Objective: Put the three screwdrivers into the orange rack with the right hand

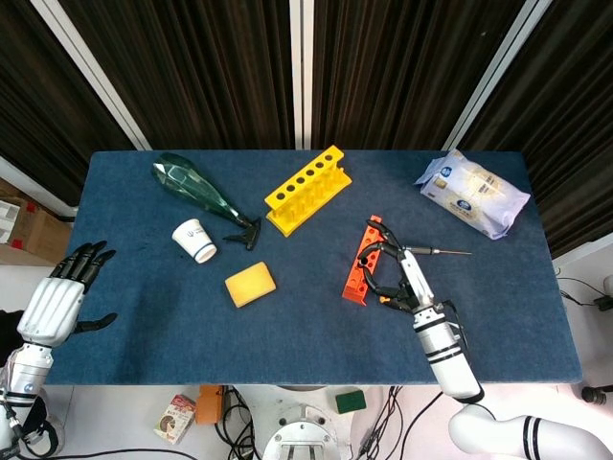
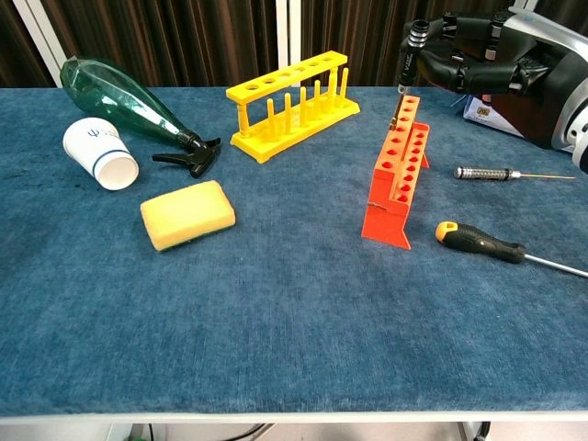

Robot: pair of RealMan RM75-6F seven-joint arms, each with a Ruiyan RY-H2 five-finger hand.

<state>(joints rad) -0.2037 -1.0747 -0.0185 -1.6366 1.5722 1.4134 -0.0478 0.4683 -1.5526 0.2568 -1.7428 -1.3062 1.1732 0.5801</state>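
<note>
The orange rack (image 1: pixel 362 257) (image 2: pixel 397 170) stands right of the table's middle. My right hand (image 1: pixel 404 280) (image 2: pixel 487 64) hovers over its far end and pinches a thin screwdriver (image 2: pixel 402 90) upright, tip down at the rack's farthest holes. Whether the tip is inside a hole I cannot tell. A slim silver-and-black screwdriver (image 1: pixel 437 252) (image 2: pixel 483 173) lies on the cloth right of the rack. A black screwdriver with an orange cap (image 2: pixel 481 241) lies nearer the front edge; the head view hides it under my hand. My left hand (image 1: pixel 59 299) hangs open off the table's left edge.
A yellow rack (image 1: pixel 306 189) (image 2: pixel 294 103) stands behind the orange one. A green spray bottle (image 1: pixel 196 190) (image 2: pixel 119 101), a paper cup (image 1: pixel 194 240) (image 2: pixel 101 153) and a yellow sponge (image 1: pixel 250 284) (image 2: pixel 187 213) lie to the left. A white packet (image 1: pixel 472 192) is at the back right.
</note>
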